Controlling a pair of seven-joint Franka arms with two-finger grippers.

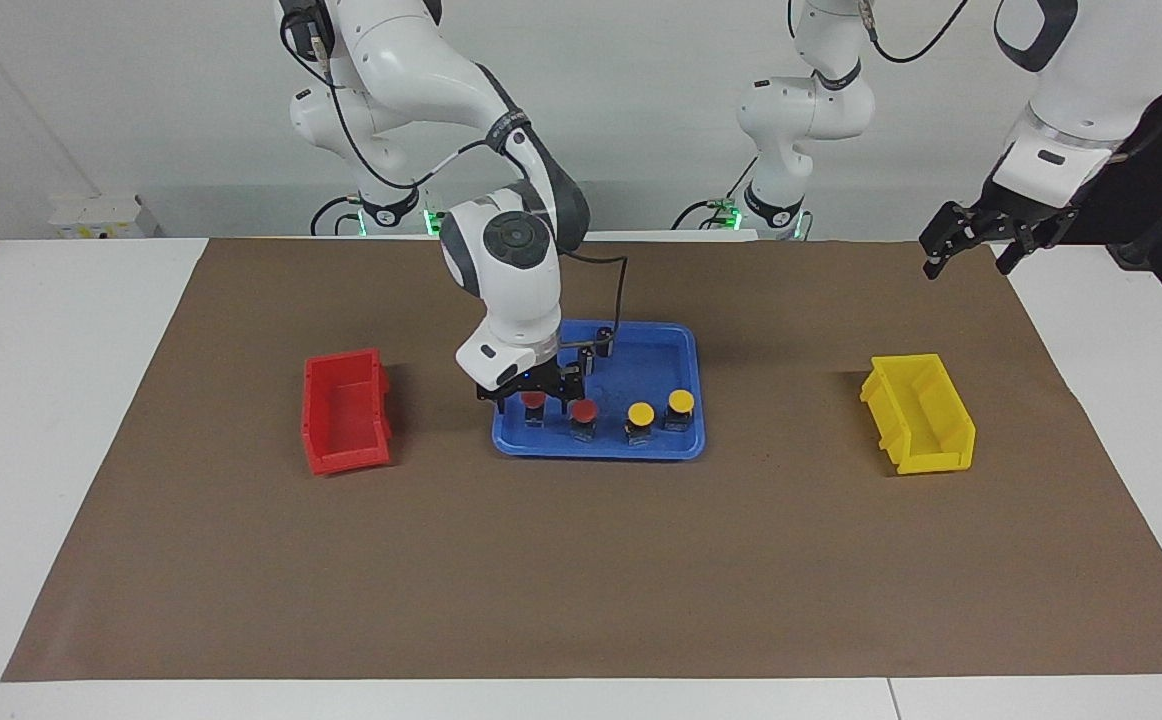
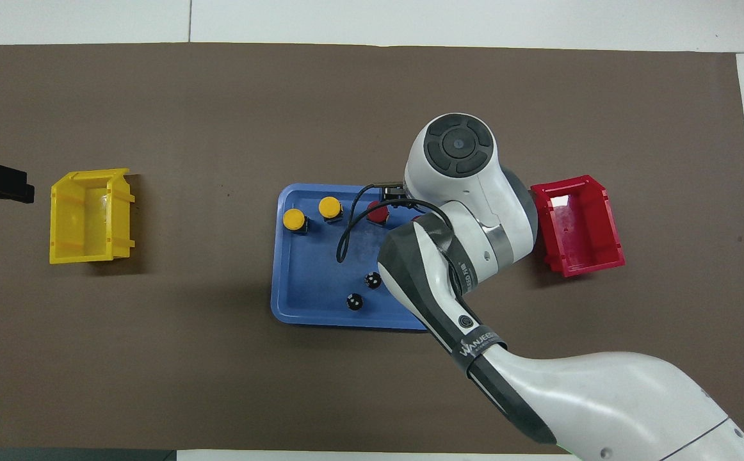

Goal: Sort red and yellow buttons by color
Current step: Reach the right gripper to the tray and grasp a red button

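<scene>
Four buttons stand in a row in the blue tray (image 1: 601,448). My right gripper (image 1: 533,410) is coming down over the tray, open, its fingers still above the red button (image 1: 533,398) nearest the red bin. The second red button (image 1: 583,409) stands beside it, then two yellow buttons (image 1: 640,412) (image 1: 681,400). In the overhead view the right arm hides its gripper and the button below it; the second red button (image 2: 377,214) and both yellow buttons (image 2: 293,219) (image 2: 330,207) show. My left gripper (image 1: 971,250) waits open, raised by the yellow bin's end of the table.
A red bin (image 1: 344,412) stands toward the right arm's end and a yellow bin (image 1: 919,412) toward the left arm's end, both on the brown mat. Two dark cylinders (image 2: 372,280) (image 2: 354,301) stand in the tray, nearer to the robots than the buttons.
</scene>
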